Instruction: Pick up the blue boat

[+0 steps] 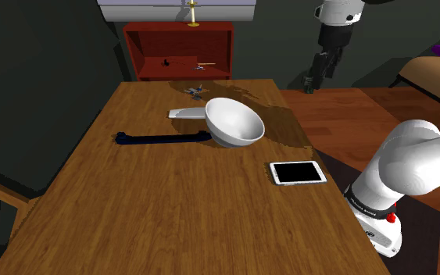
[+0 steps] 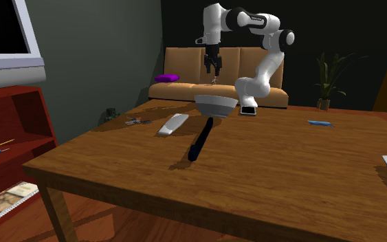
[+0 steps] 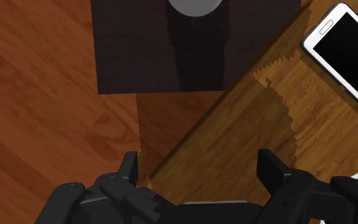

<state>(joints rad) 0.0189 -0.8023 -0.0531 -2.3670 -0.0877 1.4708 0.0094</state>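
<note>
- shoulder view: blue boat (image 1: 163, 138), a long dark-blue hull, was recorded lying flat on the wooden table (image 1: 171, 226), near its middle, one end just beside the white bowl (image 1: 235, 122).
- the hull was laid lengthwise across the table; a grasp across its narrow width was judged the likely approach.
- gripper (image 1: 312, 80) was held high off the table's edge, toward the shoulder view's right and well apart from the boat; a raised pose before any approach was inferred.
- wrist view: the two black fingers (image 3: 130, 170) were seen spread apart, the jaws open, nothing held between them; the floor, the dark stand (image 3: 133, 51), a table corner and a white-framed phone (image 3: 343, 51) were noted below.
- whether boat and bowl touched could not be told; in the second exterior view the hull's far end was lost in the bowl's shadow.
- a small blue item (image 2: 320, 123) far along the table was too small to be identified.
- the bowl was cut off by the wrist view's edge.
</note>
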